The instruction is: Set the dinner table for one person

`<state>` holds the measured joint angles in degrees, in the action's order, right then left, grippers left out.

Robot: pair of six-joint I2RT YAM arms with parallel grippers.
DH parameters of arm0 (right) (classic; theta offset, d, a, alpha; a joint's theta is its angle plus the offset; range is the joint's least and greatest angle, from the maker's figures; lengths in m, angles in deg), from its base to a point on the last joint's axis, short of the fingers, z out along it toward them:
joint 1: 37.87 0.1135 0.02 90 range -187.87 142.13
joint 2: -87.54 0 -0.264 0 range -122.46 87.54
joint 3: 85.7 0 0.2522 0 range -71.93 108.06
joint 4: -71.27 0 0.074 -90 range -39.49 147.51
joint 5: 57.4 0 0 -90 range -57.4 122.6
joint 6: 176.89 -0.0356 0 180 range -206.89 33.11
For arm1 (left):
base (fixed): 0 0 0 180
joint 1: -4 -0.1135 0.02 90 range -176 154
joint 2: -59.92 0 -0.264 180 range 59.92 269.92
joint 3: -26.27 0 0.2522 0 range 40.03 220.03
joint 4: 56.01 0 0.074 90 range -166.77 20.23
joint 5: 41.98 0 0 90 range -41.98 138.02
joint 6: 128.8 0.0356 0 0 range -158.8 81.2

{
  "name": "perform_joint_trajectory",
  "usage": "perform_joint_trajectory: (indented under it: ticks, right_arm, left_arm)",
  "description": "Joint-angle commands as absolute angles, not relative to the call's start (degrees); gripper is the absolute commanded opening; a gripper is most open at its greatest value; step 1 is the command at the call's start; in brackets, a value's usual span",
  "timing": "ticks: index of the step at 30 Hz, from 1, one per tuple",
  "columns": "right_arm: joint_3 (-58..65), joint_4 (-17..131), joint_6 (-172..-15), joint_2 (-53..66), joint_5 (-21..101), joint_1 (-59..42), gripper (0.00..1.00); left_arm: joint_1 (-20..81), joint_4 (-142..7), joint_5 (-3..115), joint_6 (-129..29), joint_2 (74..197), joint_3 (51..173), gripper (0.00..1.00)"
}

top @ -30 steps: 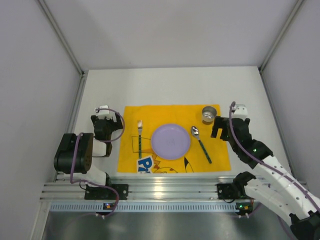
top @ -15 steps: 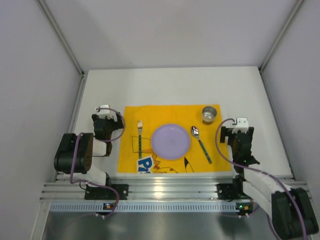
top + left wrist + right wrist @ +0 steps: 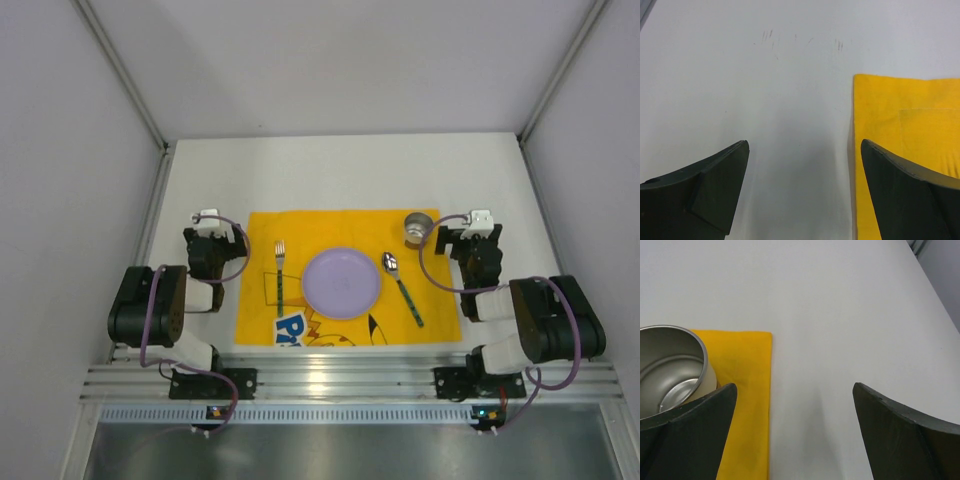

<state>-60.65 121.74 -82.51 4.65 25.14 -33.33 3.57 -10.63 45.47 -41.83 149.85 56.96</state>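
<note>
Spanning the middle of the top view, the dinner table (image 3: 340, 170) is a plain white top with silver rails along its near edge. A yellow printed mat (image 3: 345, 225) lies on its near middle. The two arms sit folded, one at each side of the mat. The left gripper (image 3: 805, 150) hangs over bare table just left of the mat's left edge, fingers spread wide, nothing between them. The right gripper (image 3: 795, 390) hangs just right of the mat's far right corner, likewise spread and empty.

A lilac plate (image 3: 342, 283) rests at the mat's centre. Left of it lies a fork (image 3: 281, 275), tines pointing far; right of it lies a spoon (image 3: 400, 285), bowl far, handle angled near-right. A metal cup (image 3: 419, 229) stands upright on the mat's far right corner, beside the right gripper's left finger and outside its gap.
</note>
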Motion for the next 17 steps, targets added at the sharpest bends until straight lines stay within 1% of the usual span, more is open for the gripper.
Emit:
perform_joint_trajectory:
  ticks: [1, 17]
  right_arm:
    - [-59.6, 128.3, -82.1, 4.6, 28.5, -33.9, 1.0]
    - [-59.6, 128.6, -82.1, 4.7, 28.5, -33.9, 1.0]
  left_arm:
    - [3.6, -6.7, 46.1, -41.7, 150.2, 58.0, 0.98]
    - [3.6, -6.7, 46.2, -41.7, 150.2, 58.0, 0.99]
